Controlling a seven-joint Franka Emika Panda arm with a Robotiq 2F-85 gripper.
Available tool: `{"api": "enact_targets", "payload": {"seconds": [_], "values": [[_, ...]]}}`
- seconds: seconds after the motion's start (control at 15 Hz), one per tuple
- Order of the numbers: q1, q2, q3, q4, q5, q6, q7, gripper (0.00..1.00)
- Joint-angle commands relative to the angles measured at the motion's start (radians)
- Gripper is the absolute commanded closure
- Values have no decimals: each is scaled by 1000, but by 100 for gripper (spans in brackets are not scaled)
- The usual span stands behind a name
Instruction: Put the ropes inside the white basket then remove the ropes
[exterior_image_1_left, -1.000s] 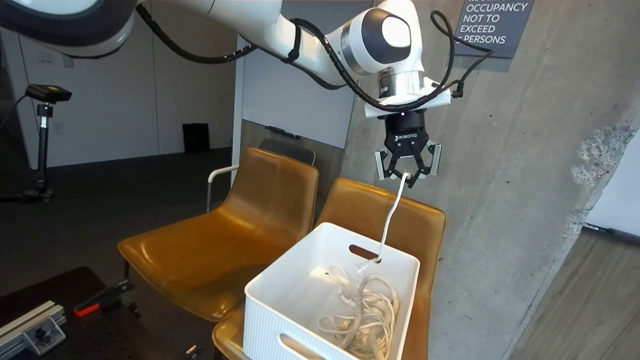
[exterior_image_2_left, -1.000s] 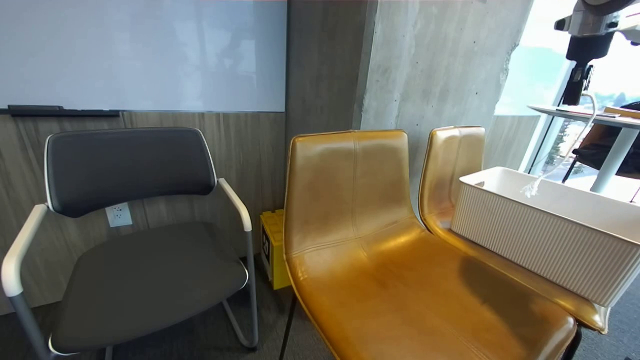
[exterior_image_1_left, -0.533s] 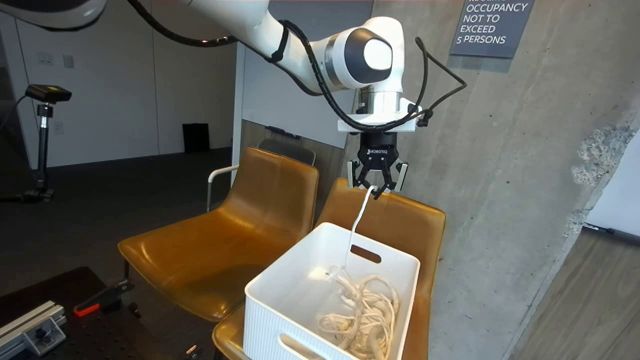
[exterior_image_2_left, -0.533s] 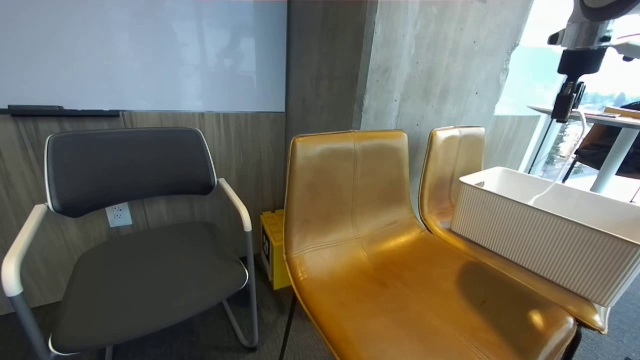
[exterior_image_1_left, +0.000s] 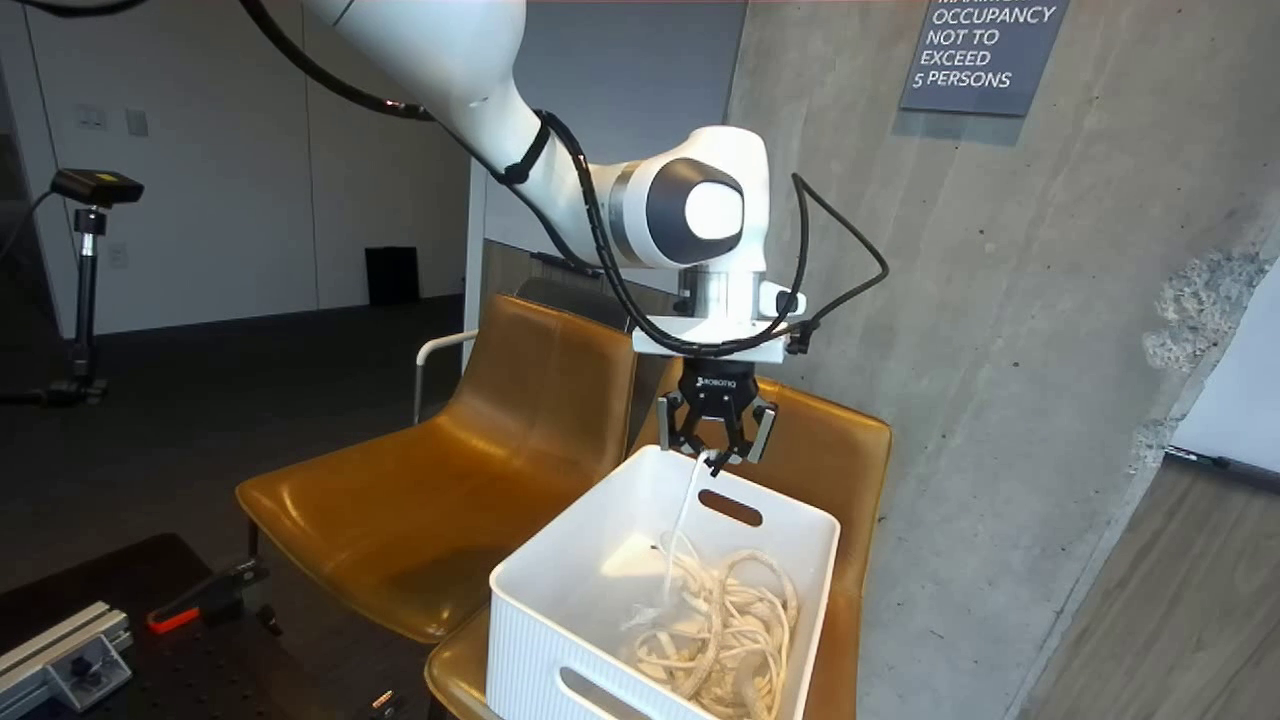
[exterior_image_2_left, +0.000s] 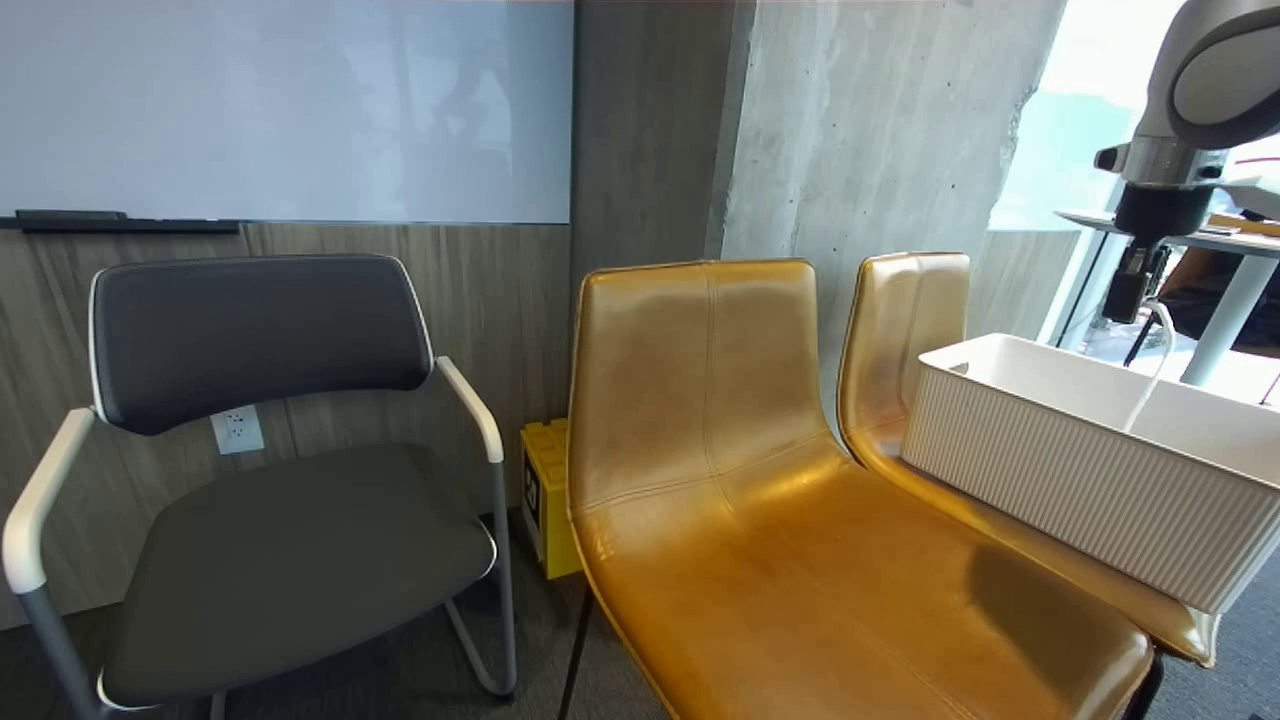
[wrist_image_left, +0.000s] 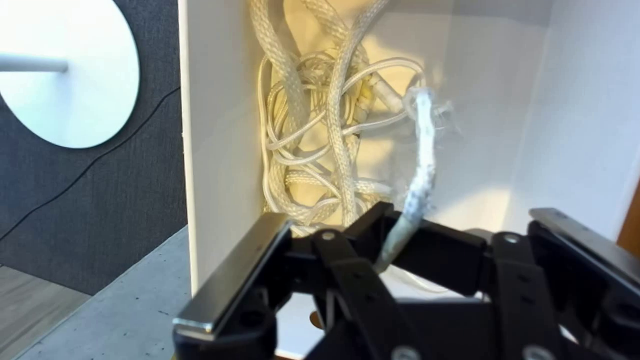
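The gripper (exterior_image_1_left: 715, 460) points down above the white basket (exterior_image_1_left: 525, 640), toward 12 o'clock of it in both exterior views, and its fingers are clenched on one thin white rope (wrist_image_left: 425, 165). That rope hangs from the fingertips into the basket; in the wrist view it bends away toward 12 o'clock to a frayed tip (wrist_image_left: 424, 96), and whether the tip touches the basket floor I cannot tell. The other ropes (exterior_image_1_left: 720, 630) lie inside the basket in a loose tangle of cream loops and thicker cords, toward 4 o'clock of its interior in an exterior view and beside its 9 o'clock wall in the wrist view. The basket rests on the seat of a tan chair (exterior_image_1_left: 820, 440), with a second tan chair (exterior_image_1_left: 480, 470) just beside it, toward 10 o'clock in an exterior view. Also in an exterior view, a grey chair (exterior_image_2_left: 300, 560) stands toward 8 o'clock, a whiteboard (exterior_image_2_left: 290, 110) hangs toward 10 o'clock, and a yellow box (exterior_image_2_left: 550, 490) shows between the grey and tan chairs.
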Motion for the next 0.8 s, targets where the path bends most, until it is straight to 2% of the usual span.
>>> {"api": "enact_targets", "payload": {"seconds": [0.0,0.27,0.6,0.73], "values": [[2,-14,-15,8,-29,39,19,68],[8,1,-17,66,-39,33,22,39],[14,32,-4,39,-37,74,13,3],[19,63,-1,19,-39,105,15,0]]}}
